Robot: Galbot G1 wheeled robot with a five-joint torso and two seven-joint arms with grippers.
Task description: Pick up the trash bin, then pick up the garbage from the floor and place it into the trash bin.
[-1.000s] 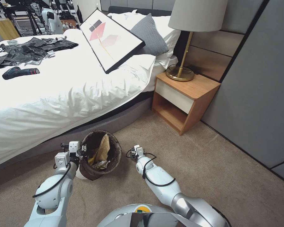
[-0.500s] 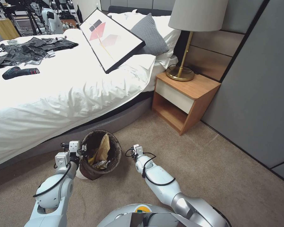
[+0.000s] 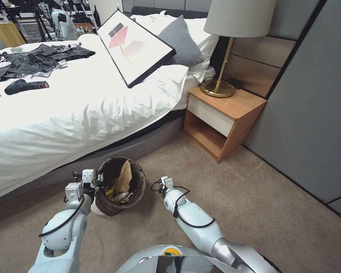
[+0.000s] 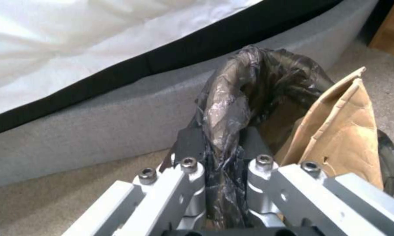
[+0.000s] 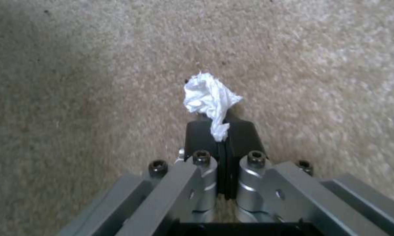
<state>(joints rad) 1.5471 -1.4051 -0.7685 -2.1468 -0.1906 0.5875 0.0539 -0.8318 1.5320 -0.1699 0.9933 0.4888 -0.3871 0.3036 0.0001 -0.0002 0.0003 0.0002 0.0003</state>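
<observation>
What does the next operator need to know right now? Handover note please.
Left tool: shut on the trash bin's liner-covered rim, bin held beside the bed.
Right tool: shut on a crumpled white tissue, low over the carpet, to the right of the bin.
In the bin: tan paper piece, a few wrappers.
Done: bin picked up, some litter in, tissue grasped.
Left: carry the tissue over the bin's opening and release it. No other litter is in sight on the carpet from the head view; check elsewhere.
</observation>
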